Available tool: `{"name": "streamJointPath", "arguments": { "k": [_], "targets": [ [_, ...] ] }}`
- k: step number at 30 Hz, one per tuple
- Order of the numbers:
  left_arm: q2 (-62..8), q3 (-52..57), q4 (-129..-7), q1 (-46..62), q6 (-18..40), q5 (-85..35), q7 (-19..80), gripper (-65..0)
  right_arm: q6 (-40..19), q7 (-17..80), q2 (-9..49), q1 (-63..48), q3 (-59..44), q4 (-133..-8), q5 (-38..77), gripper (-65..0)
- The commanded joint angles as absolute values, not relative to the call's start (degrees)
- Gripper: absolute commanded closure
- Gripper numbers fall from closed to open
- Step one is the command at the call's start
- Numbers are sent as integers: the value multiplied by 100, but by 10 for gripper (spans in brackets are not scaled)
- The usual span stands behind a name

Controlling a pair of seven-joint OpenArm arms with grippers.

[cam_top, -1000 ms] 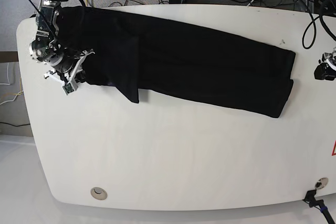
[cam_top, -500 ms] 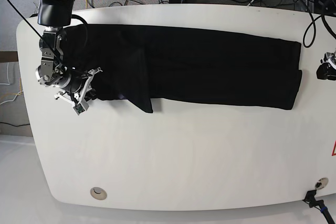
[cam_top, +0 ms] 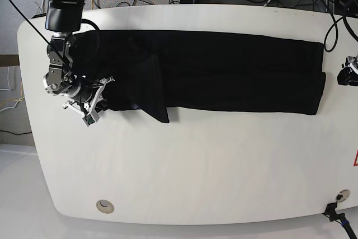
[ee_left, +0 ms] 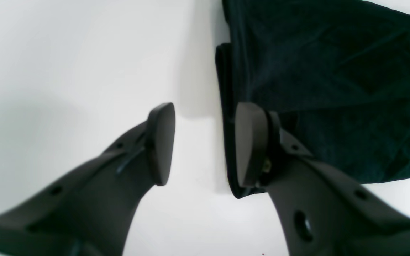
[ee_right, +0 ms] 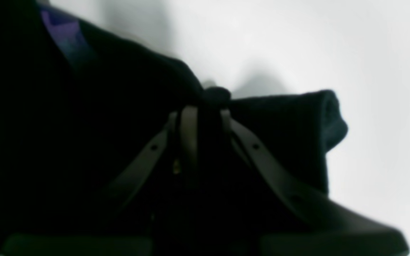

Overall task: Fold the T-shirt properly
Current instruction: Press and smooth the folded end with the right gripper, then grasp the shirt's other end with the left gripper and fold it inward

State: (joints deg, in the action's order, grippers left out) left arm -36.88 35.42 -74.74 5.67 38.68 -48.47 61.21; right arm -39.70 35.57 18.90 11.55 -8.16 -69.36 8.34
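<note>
The white table (cam_top: 184,166) lay bare along its near edge, with cables tangled on the floor beyond its far side. Across the table's far half stretched the T-shirt (cam_top: 224,74), a long black band — over the last second we had swung it from a slant to lie square with the table edge, its end sliding up beside the left gripper (cam_top: 348,74). That gripper's jaws stood apart around nothing, one fingertip (ee_left: 249,142) just over the hem. Our right gripper (cam_top: 89,102) was clamped on a bunched corner of cloth. We judged the band now straight enough for the next crosswise fold. No writing was legible — only a sliver of purple print (ee_right: 68,35).
</note>
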Motion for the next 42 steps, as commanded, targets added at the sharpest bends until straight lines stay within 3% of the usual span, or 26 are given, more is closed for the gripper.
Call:
{"name": "streamJointPath", "arguments": {
  "k": [1,4,8,10,14,18,24,37,39,42],
  "targets": [
    [-3881,3591,-7574,497,3899,-4945,6026,-260,-4000,3495,2000,1270,-875,-7231,884,-68],
    [-3881,3591,-7574,497,3899,-4945,6026,-260,-3978,3512,2035,1226,-919,-7679,884,-176],
    [-3881,3591,-7574,497,3899,-4945,6026,-260,-3916,3987,2035,1218,-1095,-8470,884,-446],
    [-3881,3591,-7574,497,3899,-4945,6026,-260,-3916,4295,2035,1147,-1095,-9033,884,-528],
    [-3881,3591,-7574,497,3899,-4945,6018,-260,-3916,4954,1912,796,-1103,-10299,927,-528],
    [-3873,3591,-7574,470,3899,-4945,6009,-260,-3925,5191,1420,224,-1411,-11108,927,-528],
    [-3864,3582,-7574,453,3899,-4804,5789,-260,-3925,5200,963,-321,-1508,-11178,927,-528],
    [-3626,3477,-7530,444,3916,-4356,5332,-261,-3925,4831,936,-716,-1508,-10703,927,-528],
    [-3626,3178,-7530,444,3916,-4356,5182,-295,-3925,4831,936,-725,-1508,-10703,927,-528],
    [-3618,3029,-7530,444,3916,-4382,5156,-437,-3925,4831,936,-725,-1508,-10703,927,-528]
  ]
}}
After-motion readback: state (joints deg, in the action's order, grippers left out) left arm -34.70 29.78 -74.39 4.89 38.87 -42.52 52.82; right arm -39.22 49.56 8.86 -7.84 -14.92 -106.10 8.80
